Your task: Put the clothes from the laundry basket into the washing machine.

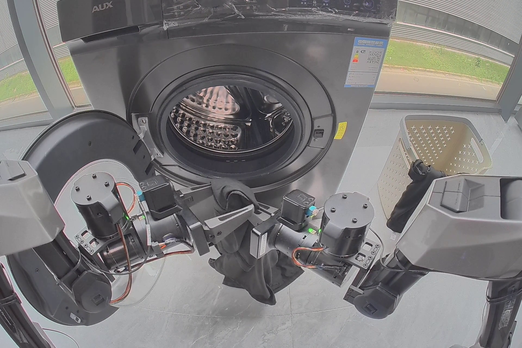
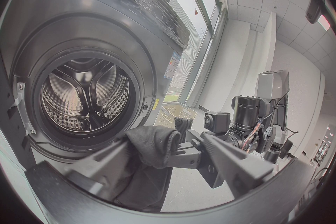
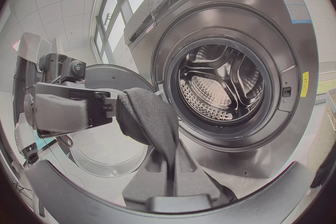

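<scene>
Currently mid-transfer, with the dark garment [image 1: 244,262] held up just short of the washing machine [image 1: 326,55]. Clenched on an upper fold of it: the right gripper [image 3: 173,165], cloth squeezed tight between its closed fingers, most of the fabric dangling below in a long loose tail. Spread wide just opposite, almost nose to nose with it: the left gripper [image 1: 231,199], grasping nothing, one finger apparently under the bunched top fold, having just let go of the bundle to the right gripper. Straight ahead of both grippers and a little higher: the open drum [image 1: 228,120], bare inside. Swung fully aside beyond the left gripper: the door [image 1: 76,148], well out of the path. Off to the right gripper's outer side, beside the machine: the laundry basket [image 1: 446,142], another dark piece [image 1: 410,197] slung over its near rim, hence more to fetch. Probably called for next: raise and push forward into the opening, keeping the hanging tail clear of the lower lip to avoid a snag.
</scene>
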Robot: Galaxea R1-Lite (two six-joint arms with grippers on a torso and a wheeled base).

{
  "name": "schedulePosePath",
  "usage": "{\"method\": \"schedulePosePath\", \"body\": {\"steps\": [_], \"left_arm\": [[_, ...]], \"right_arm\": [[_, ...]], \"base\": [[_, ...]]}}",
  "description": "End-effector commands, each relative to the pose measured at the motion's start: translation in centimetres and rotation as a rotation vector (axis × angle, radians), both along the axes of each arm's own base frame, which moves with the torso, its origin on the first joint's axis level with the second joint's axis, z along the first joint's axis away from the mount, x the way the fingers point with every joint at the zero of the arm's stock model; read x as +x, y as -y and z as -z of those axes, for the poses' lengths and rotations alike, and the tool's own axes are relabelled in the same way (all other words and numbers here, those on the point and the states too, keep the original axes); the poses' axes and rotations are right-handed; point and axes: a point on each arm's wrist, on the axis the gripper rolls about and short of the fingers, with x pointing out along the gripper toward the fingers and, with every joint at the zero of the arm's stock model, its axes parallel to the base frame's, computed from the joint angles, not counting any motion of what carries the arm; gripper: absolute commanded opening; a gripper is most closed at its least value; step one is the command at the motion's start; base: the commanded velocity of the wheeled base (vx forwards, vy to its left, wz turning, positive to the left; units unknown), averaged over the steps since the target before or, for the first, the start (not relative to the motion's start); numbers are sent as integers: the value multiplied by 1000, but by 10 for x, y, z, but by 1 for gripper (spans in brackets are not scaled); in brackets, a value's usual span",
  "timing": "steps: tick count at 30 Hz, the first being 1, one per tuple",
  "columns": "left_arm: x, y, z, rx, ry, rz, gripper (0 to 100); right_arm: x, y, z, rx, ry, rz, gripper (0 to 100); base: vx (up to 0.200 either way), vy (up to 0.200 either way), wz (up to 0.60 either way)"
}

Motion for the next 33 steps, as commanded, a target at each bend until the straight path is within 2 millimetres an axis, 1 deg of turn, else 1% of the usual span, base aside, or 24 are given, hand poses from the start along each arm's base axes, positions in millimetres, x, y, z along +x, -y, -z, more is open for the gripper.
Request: {"method": "schedulePosePath", "body": {"steps": [1,4,7,10,12,13,16,18,22,23,25,27,29,32,33], "left_arm": [[3,-2,1,-8,-10,-14,100],[10,-10,2,-7,-12,-48,100],[16,-14,4,-6,-14,-68,100],[21,-18,11,4,-34,-88,100],[24,-19,18,16,-52,-94,100],[24,-19,18,16,-52,-94,100],[29,-20,34,44,-93,-105,100],[30,-20,41,55,-114,-105,100],[35,-18,62,98,-155,-106,100],[35,-18,63,101,-156,-107,100],[37,-18,73,131,-161,-111,100],[38,-18,75,138,-163,-110,100],[38,-17,81,148,-177,-109,100],[40,-17,87,154,-189,-108,100],[42,-16,92,160,-200,-111,100]], "right_arm": [[-4,13,-14,10,10,15,0],[-2,30,-20,3,1,70,0],[2,41,-26,4,2,105,0],[6,49,-31,11,-4,134,0],[7,52,-36,20,5,139,0],[7,52,-36,20,5,139,0],[4,53,-45,40,24,137,0],[2,54,-49,44,30,130,0],[-6,57,-54,48,34,117,0],[-6,58,-55,50,35,117,0],[-11,60,-61,60,45,113,0],[-12,62,-64,64,49,111,0],[-19,65,-70,71,61,100,0],[-24,68,-74,76,65,80,0],[-27,69,-75,78,67,73,0]], "base": [[0,0,0],[0,0,0],[0,0,0],[0,0,0],[0,0,0],[0,0,0],[0,0,0],[0,0,0],[0,0,0],[0,0,0],[0,0,0],[0,0,0],[0,0,0],[0,0,0],[0,0,0]]}}
